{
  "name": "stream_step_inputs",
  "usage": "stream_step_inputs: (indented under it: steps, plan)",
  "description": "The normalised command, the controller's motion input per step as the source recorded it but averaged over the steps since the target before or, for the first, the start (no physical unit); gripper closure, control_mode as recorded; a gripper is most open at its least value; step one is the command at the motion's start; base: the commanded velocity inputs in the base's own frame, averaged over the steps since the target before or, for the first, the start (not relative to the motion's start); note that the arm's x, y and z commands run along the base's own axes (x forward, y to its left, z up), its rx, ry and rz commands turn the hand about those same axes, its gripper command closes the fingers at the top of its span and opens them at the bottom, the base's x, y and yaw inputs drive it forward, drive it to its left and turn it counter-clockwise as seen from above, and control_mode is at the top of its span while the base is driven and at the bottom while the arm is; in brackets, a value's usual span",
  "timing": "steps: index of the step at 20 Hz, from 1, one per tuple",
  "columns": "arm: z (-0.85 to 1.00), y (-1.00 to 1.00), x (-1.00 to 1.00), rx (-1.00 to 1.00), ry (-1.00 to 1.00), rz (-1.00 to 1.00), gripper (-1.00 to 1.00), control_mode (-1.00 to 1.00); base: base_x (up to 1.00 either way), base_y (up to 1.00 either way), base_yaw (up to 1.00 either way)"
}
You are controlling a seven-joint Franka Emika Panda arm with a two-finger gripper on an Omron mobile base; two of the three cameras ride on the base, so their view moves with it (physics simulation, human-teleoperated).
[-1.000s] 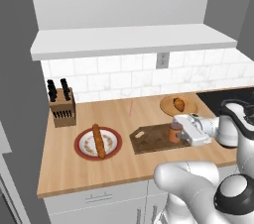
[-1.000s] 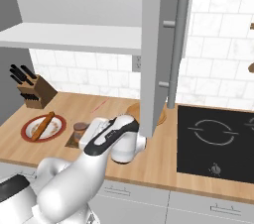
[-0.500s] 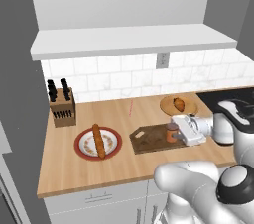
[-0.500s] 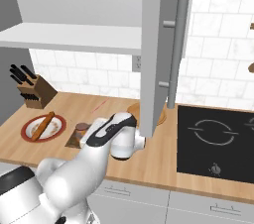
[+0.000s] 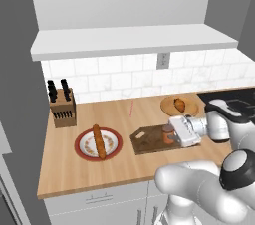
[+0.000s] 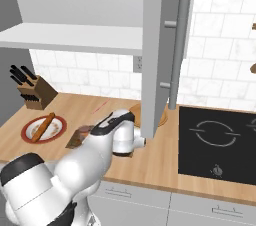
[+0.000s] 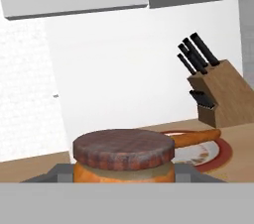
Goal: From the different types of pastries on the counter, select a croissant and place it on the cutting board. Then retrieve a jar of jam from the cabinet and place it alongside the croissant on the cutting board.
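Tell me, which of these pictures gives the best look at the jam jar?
The hand view: the jar sits close up between the gripper's fingers, lid and orange body plain. In the left base view it is a small shape over the cutting board. In the right base view the arm mostly hides it.

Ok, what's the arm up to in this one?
The gripper is shut on the jar of jam, holding it upright over the middle of the cutting board. The croissant is not on the board; it sits on the round wooden plate behind. The baguette lies on the red-rimmed plate.
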Motion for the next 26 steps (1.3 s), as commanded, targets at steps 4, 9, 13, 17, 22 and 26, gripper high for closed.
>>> stream_step_inputs:
  steps: [4,9,13,17,22,26]
  plan:
    - [-0.32,0.00,0.06,-0.07,0.00,0.00,1.00,-1.00,0.00,0.00,0.00]
    - [-0.03,-0.02,0.28,0.00,0.00,-0.03,1.00,-1.00,0.00,0.00,0.00]
    - [-0.08,0.00,0.20,0.00,0.00,-0.03,1.00,-1.00,0.00,0.00,0.00]
    - [-0.08,0.00,0.29,0.00,0.00,-0.02,1.00,-1.00,0.00,0.00,0.00]
    - [-0.15,0.00,0.19,0.00,0.00,0.00,1.00,-1.00,0.00,0.00,0.00]
    - [-0.02,0.00,0.00,0.00,0.00,0.00,1.00,-1.00,0.00,0.00,0.00]
